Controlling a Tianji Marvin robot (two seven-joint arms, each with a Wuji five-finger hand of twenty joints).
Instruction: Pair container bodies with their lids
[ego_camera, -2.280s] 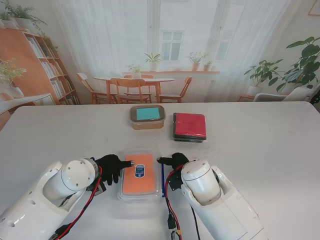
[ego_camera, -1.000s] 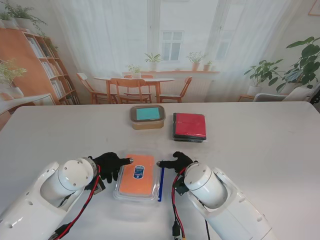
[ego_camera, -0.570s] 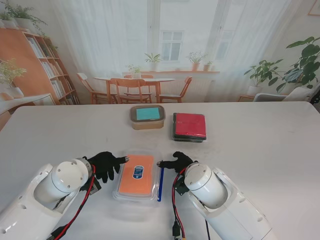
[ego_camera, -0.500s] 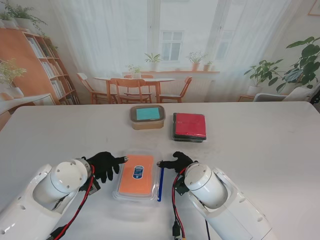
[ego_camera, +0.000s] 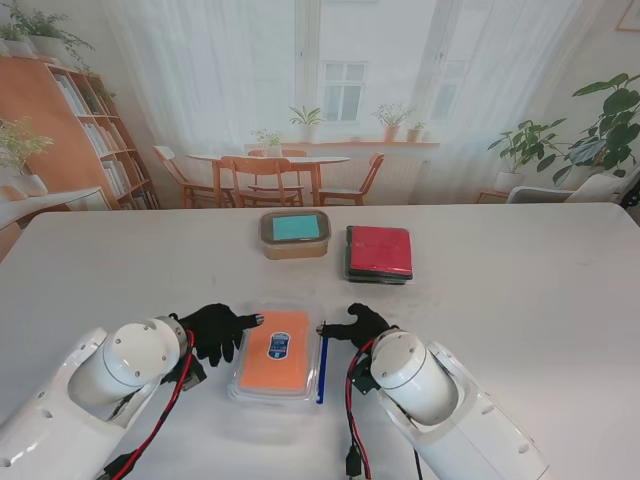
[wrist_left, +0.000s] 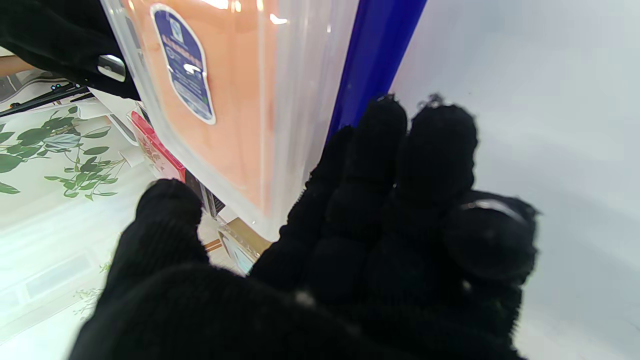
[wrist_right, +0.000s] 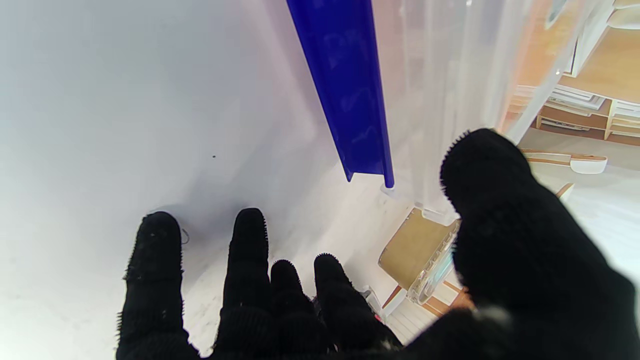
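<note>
While both arms reach in from the near corners of the tabletop (ego_camera: 520, 300), the left hand (ego_camera: 218, 330) sits at the left side of the clear container with the orange lid (ego_camera: 277, 352), one finger stretched toward its far-left corner, other fingers loosely curled. The right hand (ego_camera: 358, 325) sits just right of the container, index finger pointing left toward the far end of the blue strip (ego_camera: 322, 368) along the container's right edge; its fingers are spread and empty. Container lies near me, between the two hands. Farther from me, mid-table, a tan container with a teal lid (ego_camera: 295, 233) stands just beside a dark container with a red lid (ego_camera: 379, 252), both closed. Left wrist view shows the fingers (wrist_left: 385, 200) bunched close against the clear wall, with the label on the orange lid (wrist_left: 183, 60) readable as a blue oval; contact cannot be told. Right wrist view shows the strip's end (wrist_right: 350, 100) apart from the fingertips (wrist_right: 250, 240), thumb raised near the clear wall.
</note>
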